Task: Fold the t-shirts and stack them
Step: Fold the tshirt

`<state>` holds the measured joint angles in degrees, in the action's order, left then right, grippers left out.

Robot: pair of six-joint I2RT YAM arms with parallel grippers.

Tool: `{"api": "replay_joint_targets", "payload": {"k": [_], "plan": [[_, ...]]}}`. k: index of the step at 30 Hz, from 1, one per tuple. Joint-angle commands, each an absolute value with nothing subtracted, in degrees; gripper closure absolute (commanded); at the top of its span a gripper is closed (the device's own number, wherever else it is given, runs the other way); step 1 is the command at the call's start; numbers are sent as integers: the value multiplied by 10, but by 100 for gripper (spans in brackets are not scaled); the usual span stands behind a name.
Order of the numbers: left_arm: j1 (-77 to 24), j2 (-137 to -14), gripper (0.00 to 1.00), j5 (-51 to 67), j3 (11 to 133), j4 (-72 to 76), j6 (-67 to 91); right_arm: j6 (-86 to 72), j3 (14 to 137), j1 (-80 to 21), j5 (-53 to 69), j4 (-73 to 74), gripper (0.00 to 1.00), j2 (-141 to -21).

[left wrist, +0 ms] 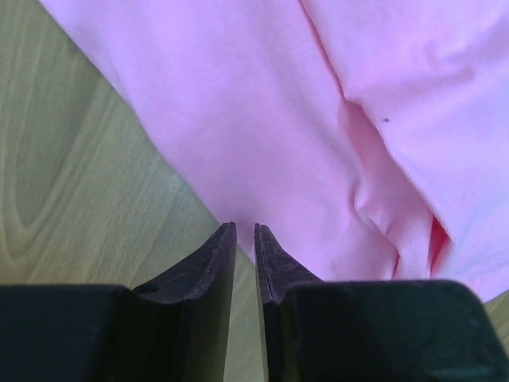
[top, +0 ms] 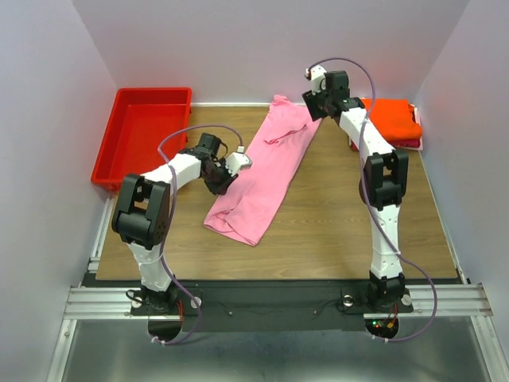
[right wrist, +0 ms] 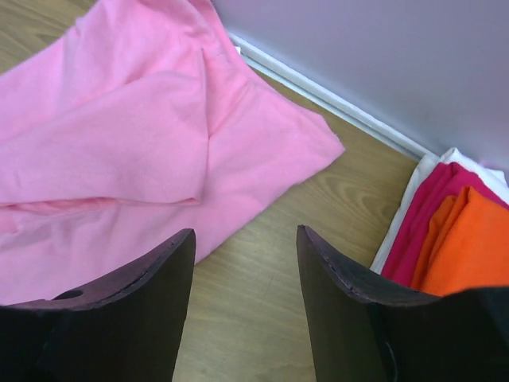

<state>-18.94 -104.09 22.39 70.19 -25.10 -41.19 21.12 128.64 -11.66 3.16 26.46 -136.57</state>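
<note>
A light pink t-shirt (top: 266, 171) lies spread diagonally across the middle of the wooden table. My left gripper (top: 237, 165) sits low at the shirt's left edge. In the left wrist view its jaws (left wrist: 245, 227) are closed to a thin slit with the shirt's pink edge showing between the tips, and wood below it. My right gripper (top: 312, 105) is open and empty above bare wood, between the shirt's far right corner (right wrist: 119, 135) and a folded stack. That stack has a bright orange t-shirt (top: 394, 118) (right wrist: 469, 247) on a darker pink-red t-shirt (right wrist: 425, 223).
A rigid red plastic tray (top: 107, 155) stands at the far left, partly off the table. White cloth (right wrist: 409, 199) shows under the stack. Walls close in the back and both sides. Bare wood (top: 350, 215) shows in front of the stack.
</note>
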Motion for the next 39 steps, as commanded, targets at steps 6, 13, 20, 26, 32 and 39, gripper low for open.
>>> {"api": "replay_joint_targets", "payload": {"k": [6, 13, 20, 26, 32, 39], "plan": [[-206, -1027, 84, 193, 628, -249, -412, 120, 1138, -120, 166, 261, 52, -1248], [-264, -1005, 89, 218, 594, -265, -377, 72, 1073, -136, 237, 263, 62, -1266], [-323, -993, 91, 252, 591, -276, -322, 70, 1115, -137, 208, 264, 67, -1350], [-348, -972, 91, 282, 587, -293, -315, 91, 1215, -136, 146, 265, 69, -1433], [-339, -903, 66, 313, 605, -310, -354, 79, 1212, -137, 230, 271, 54, -1379], [-300, -829, 62, 365, 613, -326, -354, 77, 1072, -137, 325, 280, 38, -1163]]}}
